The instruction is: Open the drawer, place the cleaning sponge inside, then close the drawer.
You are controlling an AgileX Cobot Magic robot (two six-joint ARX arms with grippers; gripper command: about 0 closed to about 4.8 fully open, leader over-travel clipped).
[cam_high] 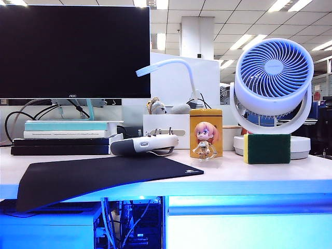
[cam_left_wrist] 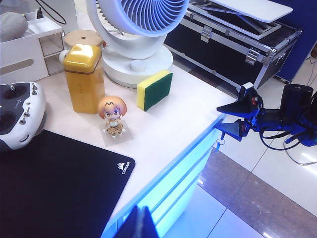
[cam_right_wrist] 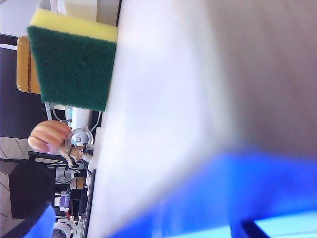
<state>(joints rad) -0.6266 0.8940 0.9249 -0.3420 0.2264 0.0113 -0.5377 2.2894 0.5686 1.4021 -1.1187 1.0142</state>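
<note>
Beside the fan (cam_high: 273, 78): sponge (cam_high: 267, 149) is standing on edge
Right gripper (cam_left_wrist: 233, 119): hovering off desk's right edge — jaws wide, empty
Left gripper: shut, empty
Drawer (cam_high: 249, 228): staying shut
Risk: fingers striking the desk edge (cam_left_wrist: 198, 144) instead of catching the drawer

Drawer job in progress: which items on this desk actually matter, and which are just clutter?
Job:
cleaning sponge, standing on edge by the fan base
drawer front under the desk edge
right gripper, open, beside that edge

Clutter:
fan
yellow tin
figurine
controller
mouse mat
monitor
</note>
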